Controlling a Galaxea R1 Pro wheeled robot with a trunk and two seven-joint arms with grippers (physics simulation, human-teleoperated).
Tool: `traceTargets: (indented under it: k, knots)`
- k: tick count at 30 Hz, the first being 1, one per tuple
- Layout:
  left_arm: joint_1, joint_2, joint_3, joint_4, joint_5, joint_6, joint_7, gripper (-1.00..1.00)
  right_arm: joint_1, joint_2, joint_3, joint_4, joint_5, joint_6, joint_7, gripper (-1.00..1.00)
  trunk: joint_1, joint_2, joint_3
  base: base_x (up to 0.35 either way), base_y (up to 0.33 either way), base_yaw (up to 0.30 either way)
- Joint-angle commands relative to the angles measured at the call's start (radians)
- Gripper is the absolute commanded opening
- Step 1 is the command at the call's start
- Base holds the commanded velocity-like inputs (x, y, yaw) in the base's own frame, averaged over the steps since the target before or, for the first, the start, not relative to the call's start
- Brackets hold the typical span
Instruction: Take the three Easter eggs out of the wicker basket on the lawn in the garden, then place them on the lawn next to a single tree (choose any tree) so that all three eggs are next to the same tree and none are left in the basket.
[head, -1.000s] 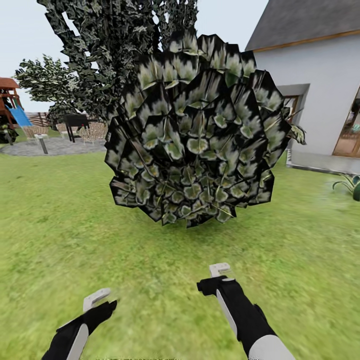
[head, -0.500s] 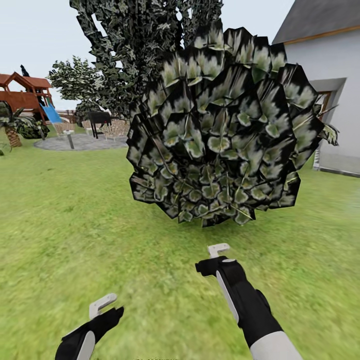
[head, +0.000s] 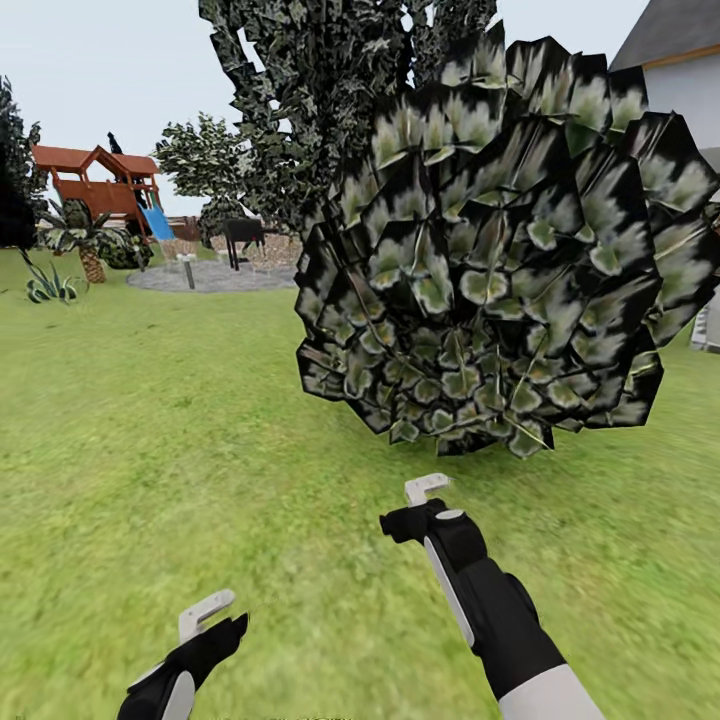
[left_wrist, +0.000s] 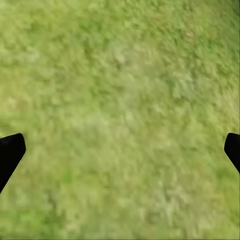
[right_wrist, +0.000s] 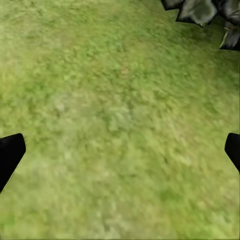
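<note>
Head view: my left gripper (head: 205, 612) and right gripper (head: 427, 490) hang spread and empty over the lawn (head: 150, 440), a dark leafy bush (head: 490, 260) just ahead. Beyond lie a gravel circle (head: 205, 277) and a wooden play tower (head: 95, 185). With basket and eggs unsighted, I judge I'm searching; next comes finding the basket.

Head camera forward-down over lawn (head: 150, 420), wrist cameras close above same grass

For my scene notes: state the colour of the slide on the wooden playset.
Blue: the slide slopes down from the reddish-brown playset; the head view shows it best.
</note>
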Motion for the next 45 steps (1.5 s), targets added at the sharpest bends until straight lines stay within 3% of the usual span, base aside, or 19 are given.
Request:
traceTargets:
  k: [1, 45]
  knots:
    - [-0.001, -0.001, 0.0, 0.0, 0.01, 0.003, 0.005, 1.0, 0.001, 0.0, 0.003, -0.016, 0.007, 0.006, 0.001, 1.0, 0.0, -0.001, -0.002, 0.0, 0.0, 0.253]
    - [-0.001, 0.001, 0.002, 0.02, 0.01, -0.006, 0.006, 1.0, 0.005, 0.0, 0.008, -0.053, 0.008, 0.041, 0.001, 1.0, 0.0, -0.001, -0.037, 0.0, 0.0, 0.253]
